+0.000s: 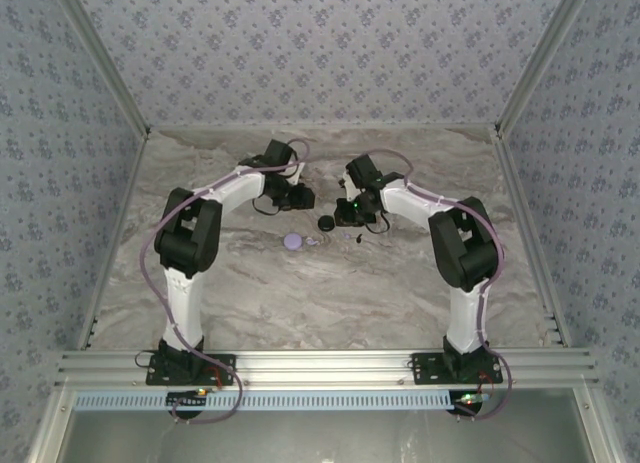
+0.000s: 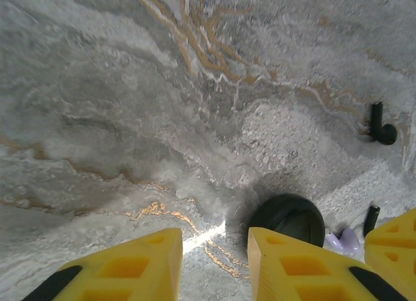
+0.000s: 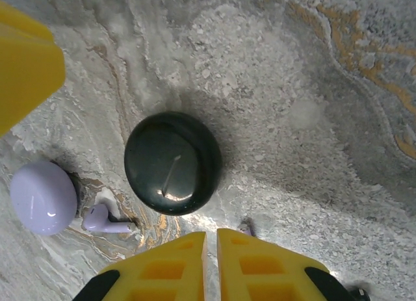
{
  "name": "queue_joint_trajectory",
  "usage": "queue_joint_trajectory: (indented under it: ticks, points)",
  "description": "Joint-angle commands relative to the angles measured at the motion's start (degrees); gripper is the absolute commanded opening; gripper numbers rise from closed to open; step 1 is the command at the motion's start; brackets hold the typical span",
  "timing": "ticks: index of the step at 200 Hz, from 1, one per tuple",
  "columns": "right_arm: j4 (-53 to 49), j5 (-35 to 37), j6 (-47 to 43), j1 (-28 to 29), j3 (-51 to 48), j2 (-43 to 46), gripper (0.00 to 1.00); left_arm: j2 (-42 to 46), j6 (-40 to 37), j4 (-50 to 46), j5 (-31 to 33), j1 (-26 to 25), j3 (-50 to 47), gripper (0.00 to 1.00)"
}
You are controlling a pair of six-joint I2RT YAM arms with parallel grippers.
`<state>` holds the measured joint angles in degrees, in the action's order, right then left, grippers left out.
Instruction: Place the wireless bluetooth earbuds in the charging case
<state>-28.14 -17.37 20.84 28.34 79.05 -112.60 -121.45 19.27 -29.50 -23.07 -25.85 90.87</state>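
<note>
Left end effector (image 2: 214, 249) hangs open and empty over the worktop (image 2: 130, 86). The case (image 3: 42, 197) looks closed, with an earbud (image 3: 104, 220) just beside it. Right end effector (image 3: 210, 239) is almost closed, gripping nothing visible. Likely the pickup step: next, open the case and grasp an earbud.

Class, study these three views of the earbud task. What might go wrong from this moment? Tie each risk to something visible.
1. The lavender earbud lies flat, close between the charging case and the black round object; fingers reaching for it may nudge either away.
2. The case looks closed, so an earbud might arrive before there is an opening.
3. The left gripper and right gripper hover close together over this spot and might collide.
</note>
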Motion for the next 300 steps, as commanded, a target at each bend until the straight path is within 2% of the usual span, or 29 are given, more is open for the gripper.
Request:
queue_joint_trajectory:
  ticks: [1,39,57,102,187,245,300]
  points:
    - [-2.2,0.0,2.1,0.7,2.5,-1.7,0.15,-2.4,0.6,-2.8,-2.1,-0.7,3.4,0.28]
    - [-2.5,0.2,3.1,1.0,3.6,-3.6,0.14,-4.5,1.3,-3.4,-2.8,-1.2,4.7,0.25]
    - [-2.9,0.7,3.6,0.9,4.3,-4.5,0.14,-5.3,1.4,-4.3,-3.3,-1.2,5.4,0.21]
    - [-2.8,0.7,4.3,0.9,5.2,-6.0,0.13,-5.2,1.2,-5.1,-3.5,-1.8,4.5,0.2]
    - [-3.2,1.4,5.0,0.8,8.5,-9.1,0.13,-0.9,3.8,-4.0,0.8,-3.4,-2.1,0.19]
    - [-5.2,0.7,3.8,0.6,12.7,-12.1,0.13,1.9,4.9,-2.8,-1.0,-4.3,-5.7,0.19]
    - [-8.3,2.7,2.1,-0.4,15.9,-12.9,0.15,3.6,5.9,-3.6,0.7,-4.4,-6.8,0.21]
